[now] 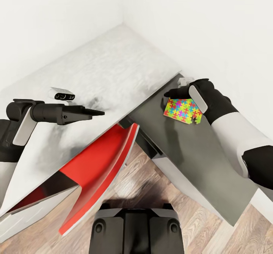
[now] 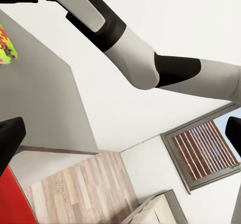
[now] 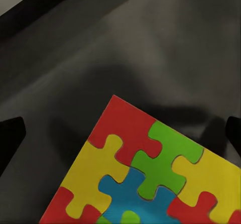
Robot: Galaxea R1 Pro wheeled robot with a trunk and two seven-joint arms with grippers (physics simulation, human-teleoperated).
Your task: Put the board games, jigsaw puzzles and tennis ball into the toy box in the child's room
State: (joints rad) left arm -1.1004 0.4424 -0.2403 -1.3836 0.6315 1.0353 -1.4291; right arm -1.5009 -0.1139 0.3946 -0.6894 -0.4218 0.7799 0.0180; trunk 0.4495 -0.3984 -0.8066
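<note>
One jigsaw puzzle (image 1: 182, 111), a flat slab of yellow, red, blue and green pieces, lies on a dark grey cabinet top (image 1: 197, 163). My right gripper (image 1: 178, 94) hangs open just over the puzzle's far edge. In the right wrist view the puzzle (image 3: 150, 174) lies between and below the spread fingertips (image 3: 10, 133), with nothing gripped. My left gripper (image 1: 96, 112) hovers over the pale table (image 1: 113, 60), pointing toward the cabinet. Its fingers (image 2: 10, 138) stand wide apart and empty. The toy box, board games and tennis ball are out of view.
A small white and black camera is mounted on my left arm. A red chair (image 1: 98, 159) is tucked between table and cabinet, above the wood floor (image 1: 151, 185). White walls meet in a corner behind the table. My base (image 1: 136, 229) shows in front.
</note>
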